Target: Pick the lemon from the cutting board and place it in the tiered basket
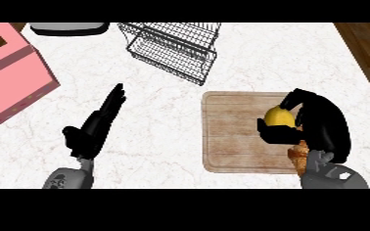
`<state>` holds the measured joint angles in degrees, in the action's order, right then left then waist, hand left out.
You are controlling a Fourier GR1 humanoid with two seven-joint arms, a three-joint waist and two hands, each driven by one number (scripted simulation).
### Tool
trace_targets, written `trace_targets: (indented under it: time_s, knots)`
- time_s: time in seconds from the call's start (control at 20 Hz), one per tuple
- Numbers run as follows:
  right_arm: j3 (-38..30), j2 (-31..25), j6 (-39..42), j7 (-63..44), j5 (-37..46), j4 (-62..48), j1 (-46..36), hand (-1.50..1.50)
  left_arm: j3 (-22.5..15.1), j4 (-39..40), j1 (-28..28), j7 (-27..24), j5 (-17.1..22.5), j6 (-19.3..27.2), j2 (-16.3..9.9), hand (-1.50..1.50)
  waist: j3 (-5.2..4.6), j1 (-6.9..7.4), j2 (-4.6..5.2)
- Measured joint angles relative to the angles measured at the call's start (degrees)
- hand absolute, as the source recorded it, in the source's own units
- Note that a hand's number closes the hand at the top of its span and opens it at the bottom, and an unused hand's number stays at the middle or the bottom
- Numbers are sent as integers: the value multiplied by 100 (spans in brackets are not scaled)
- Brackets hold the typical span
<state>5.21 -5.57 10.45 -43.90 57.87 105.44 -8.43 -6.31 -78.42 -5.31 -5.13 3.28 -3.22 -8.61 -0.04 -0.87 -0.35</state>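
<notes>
White marbled worktop (166, 127) under everything; wire tiered basket (175, 49) at the far middle, dark mesh, tilted toward the view's right, well apart from both arms. Pink box (20, 76) against the left edge, one corner jutting onto the worktop; grey, flat-looking thing (69, 28) at the far left beside the basket, too cropped to tell what. Strip of brown wood surface (358, 44) at the far right corner. Wooden cutting board (242, 132) near the right, pale and streaked, rounded corners, lying flat; bare marble between board and basket, nothing lying in that gap.

Lemon (279, 116) over the right part of the cutting board, yellow, only its upper left face showing; lifted or resting, cannot tell. Small brown-orange thing (298, 152) just below it at the board's right edge, half hidden by the wrist, not identifiable.

Right robot hand (312, 122) coming in from the lower right, curled round the lemon: fingers arched over its top, thumb wrapped beneath its left side, palm covering the rest. Left robot hand (98, 125) at the lower left over bare worktop, fingers straight and together, pointing up and slightly right, thumb out to the left, holding nothing, touching nothing visible.
</notes>
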Motion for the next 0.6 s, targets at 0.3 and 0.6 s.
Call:
trace_targets:
  time_s: [0.3,0.6]
  knots:
    - [-1,210,173,-436,-83,901,-957,150,53,-17,-73,79,26,-86,-45,0,-1,74,13]
    - [-118,464,588,-1132,-116,646,-2706,150,5,65,-95,9,-63,-99,50,0,-3,129,28]
